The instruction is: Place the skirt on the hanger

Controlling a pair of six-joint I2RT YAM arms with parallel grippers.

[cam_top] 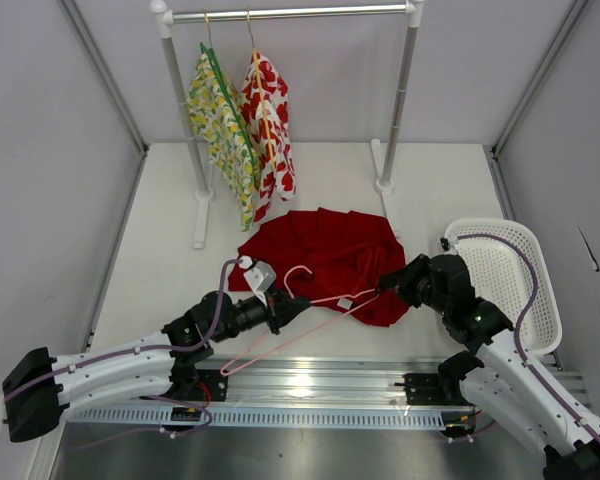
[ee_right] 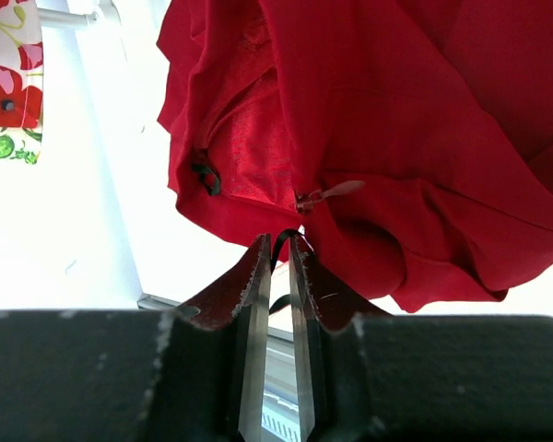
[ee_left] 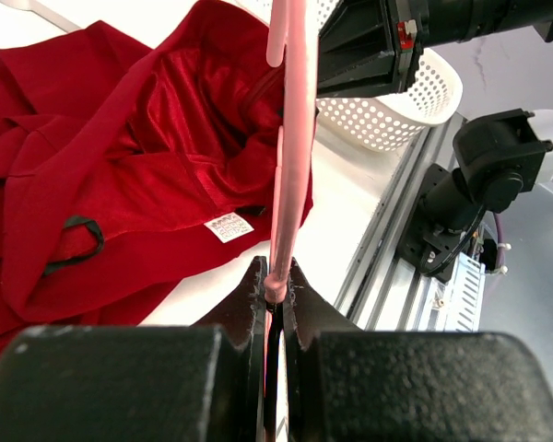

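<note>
The deep-red skirt (cam_top: pixel 325 245) lies crumpled on the white table, its shiny lining and a white label turned up in the left wrist view (ee_left: pixel 120 175). The pale pink hanger (cam_top: pixel 320 322) slants across the skirt's near edge, hook pointing away. My left gripper (cam_top: pixel 285 308) is shut on the hanger's wire (ee_left: pixel 295 138), pinched at the tips (ee_left: pixel 276 281). My right gripper (cam_top: pixel 383 286) sits at the skirt's right near edge. Its jaws (ee_right: pixel 278 241) stand slightly apart, a thin black loop of the skirt (ee_right: pixel 396 120) lying between the tips.
At the back, a rack (cam_top: pixel 290 14) carries a yellow-green floral garment (cam_top: pixel 220 120) and a white one with red flowers (cam_top: pixel 270 125). A white perforated basket (cam_top: pixel 510 280) stands right of the skirt. A metal rail (cam_top: pixel 310 380) runs along the near edge.
</note>
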